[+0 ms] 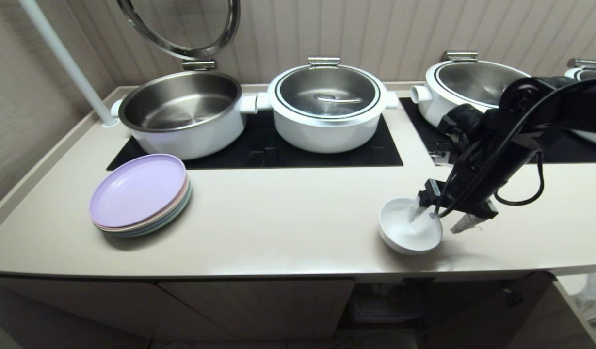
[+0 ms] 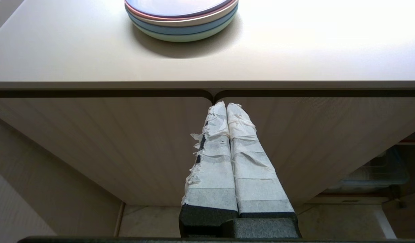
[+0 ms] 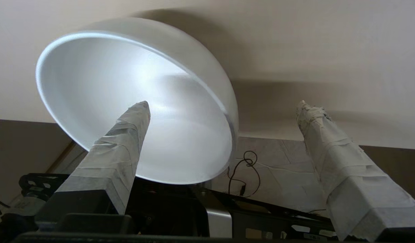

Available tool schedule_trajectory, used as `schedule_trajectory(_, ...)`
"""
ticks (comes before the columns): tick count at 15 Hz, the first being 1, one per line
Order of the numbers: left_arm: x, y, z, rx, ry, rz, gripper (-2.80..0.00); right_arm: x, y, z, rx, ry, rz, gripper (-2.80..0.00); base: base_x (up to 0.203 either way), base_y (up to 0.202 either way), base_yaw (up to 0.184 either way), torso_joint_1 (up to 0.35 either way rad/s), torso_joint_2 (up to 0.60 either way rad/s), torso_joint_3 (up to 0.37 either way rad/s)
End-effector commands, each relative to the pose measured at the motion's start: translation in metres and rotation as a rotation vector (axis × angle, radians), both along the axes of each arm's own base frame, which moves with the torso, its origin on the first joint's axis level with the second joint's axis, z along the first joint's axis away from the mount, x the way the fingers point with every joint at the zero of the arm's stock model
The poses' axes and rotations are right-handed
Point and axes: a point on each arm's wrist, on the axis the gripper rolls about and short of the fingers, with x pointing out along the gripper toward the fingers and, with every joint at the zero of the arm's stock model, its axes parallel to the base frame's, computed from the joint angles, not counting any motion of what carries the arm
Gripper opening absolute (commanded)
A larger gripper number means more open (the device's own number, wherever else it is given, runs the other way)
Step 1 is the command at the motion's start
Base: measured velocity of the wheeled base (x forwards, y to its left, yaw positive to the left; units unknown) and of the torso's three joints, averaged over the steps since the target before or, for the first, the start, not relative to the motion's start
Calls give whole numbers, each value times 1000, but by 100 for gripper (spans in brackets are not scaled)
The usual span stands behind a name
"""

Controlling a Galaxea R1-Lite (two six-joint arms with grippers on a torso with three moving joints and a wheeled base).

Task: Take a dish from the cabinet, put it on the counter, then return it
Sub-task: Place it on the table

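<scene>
1. Head view shows you the dish (image 1: 408,231) sitting on the table (image 1: 278,223), near its front edge and right of centre, with the right gripper (image 1: 441,217) at its right rim.
2. Right wrist view gives you the fingers spread wide: one taped finger (image 3: 123,141) sits inside the dish (image 3: 102,91), the other stands well outside the rim, so nothing is clamped.
3. You can see the left gripper (image 2: 227,107) low in front of the cabinet (image 2: 92,145), its taped fingers pressed together on nothing.
4. Far left on the table you have the stack of pastel plates (image 1: 140,194); four white pots (image 1: 327,104) stand along the far side on the black hob panels (image 1: 298,145).
</scene>
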Motion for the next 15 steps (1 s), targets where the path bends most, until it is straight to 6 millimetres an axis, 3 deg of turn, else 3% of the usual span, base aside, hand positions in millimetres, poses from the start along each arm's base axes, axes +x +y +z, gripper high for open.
schedule_trajectory(1,0,0,0,0,0,1,-280,-9,-1,11,7,-24,1,0,0,0,0,0,0,0)
schedule_trajectory(5,0,0,0,0,-1,1,-280,-21,-3,27,4,-71,42,0,0,0,0,0,0,0)
schedule_trajectory(6,0,0,0,0,-1,1,-280,-24,-4,31,5,-84,46,-280,0,0,0,0,0,0)
schedule_trajectory(12,0,0,0,0,-1,1,-280,-46,-1,53,13,-142,81,-280,0,0,0,0,0,0)
schedule_trajectory(15,0,0,0,0,0,1,-280,-67,-5,65,4,-186,124,-280,0,0,0,0,0,0)
